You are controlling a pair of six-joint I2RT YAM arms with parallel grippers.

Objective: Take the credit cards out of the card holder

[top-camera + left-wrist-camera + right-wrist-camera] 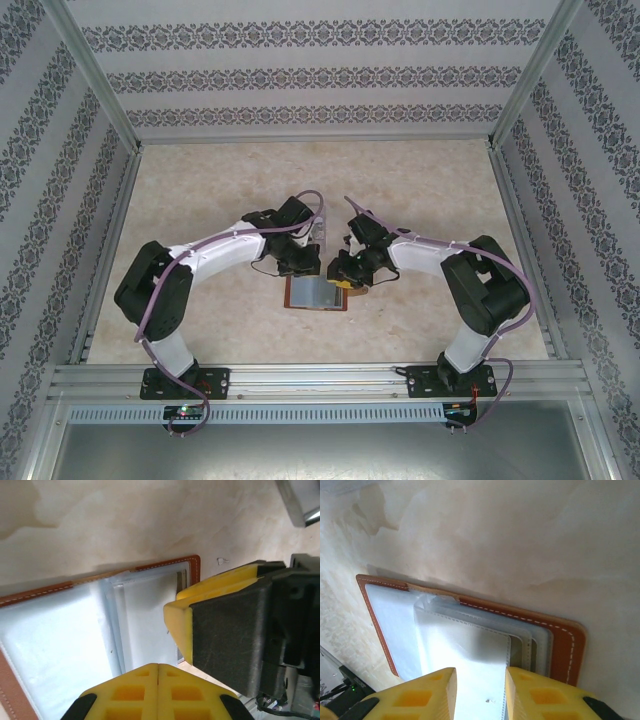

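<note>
The two arm bases are bolted to an aluminium rail (pixel 320 372) at the near edge, and purple cables (pixel 165 300) are looped along both arms. Further in, the arms are bent toward each other over the marbled beige table (pixel 200 190). Both grippers are positioned low over the card holder (pixel 318 305). It is laid open and flat directly beneath them, with the reddish-brown leather rim outward and the pale pockets facing up.

The right gripper (pixel 481 672) is seen with its yellow fingers spread apart. A pale flat layer lies in the gap between them and runs forward from under the tips; contact with either finger cannot be made out. Just ahead of those tips, the credit cards (pixel 470 645) are tucked as stepped pale layers inside the holder. Single cards cannot be told from the sleeves. The stitched leather border is seen beyond and to the right of the tips.

The left gripper (pixel 158 666) is shown with its fingers pressed together and the seam between them closed. Whether anything is nipped there cannot be told. The grey-blue pockets are spread ahead and to its left. Its right side is crowded by the right gripper's yellow finger (pixel 177 630) and black pad (pixel 230 635), set just beside it at the holder's edge.

Past the grippers, a small translucent grey object (pixel 319 238) is seen close behind the left one. The table beyond is closed off by patterned walls (pixel 320 75).
</note>
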